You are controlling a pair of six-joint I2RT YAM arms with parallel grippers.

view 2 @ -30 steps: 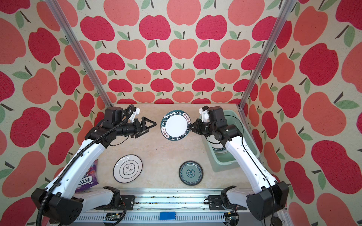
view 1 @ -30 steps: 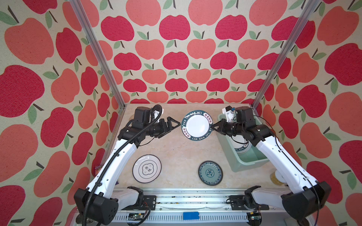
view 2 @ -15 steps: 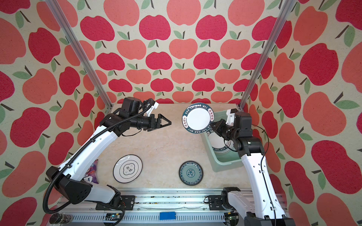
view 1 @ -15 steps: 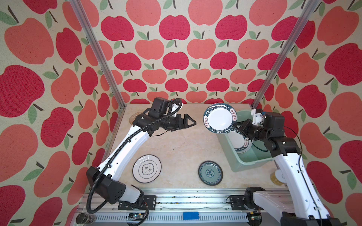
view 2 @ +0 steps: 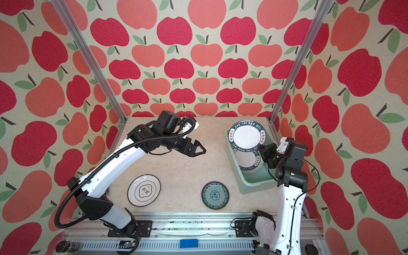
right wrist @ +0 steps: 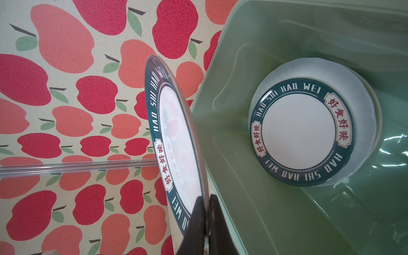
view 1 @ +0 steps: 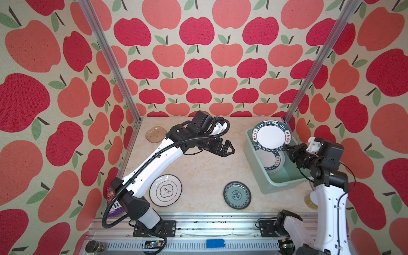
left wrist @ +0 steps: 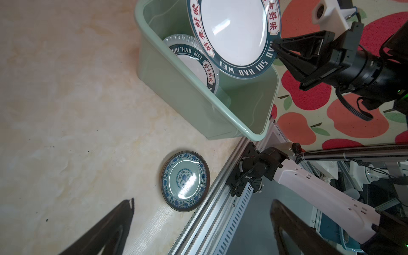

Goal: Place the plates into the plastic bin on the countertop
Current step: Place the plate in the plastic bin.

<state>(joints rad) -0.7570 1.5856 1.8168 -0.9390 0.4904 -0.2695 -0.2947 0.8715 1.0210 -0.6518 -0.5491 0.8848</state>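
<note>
My right gripper is shut on the rim of a white plate with a dark-green lettered rim, holding it tilted above the far end of the mint-green plastic bin. In the right wrist view the fingers pinch that plate's edge. A second lettered plate lies in the bin on a pale dish. My left gripper hangs open and empty above the middle of the countertop. A black-rimmed emblem plate, a teal patterned plate and an amber plate lie on the countertop.
The front aluminium rail runs just in front of the teal plate. A purple packet lies at the left edge and a small jar stands near the right arm. Apple-patterned walls close in three sides.
My right gripper has carried the lettered plate rightward from mid-counter to over the bin. The open left gripper has swung rightward toward the centre.
</note>
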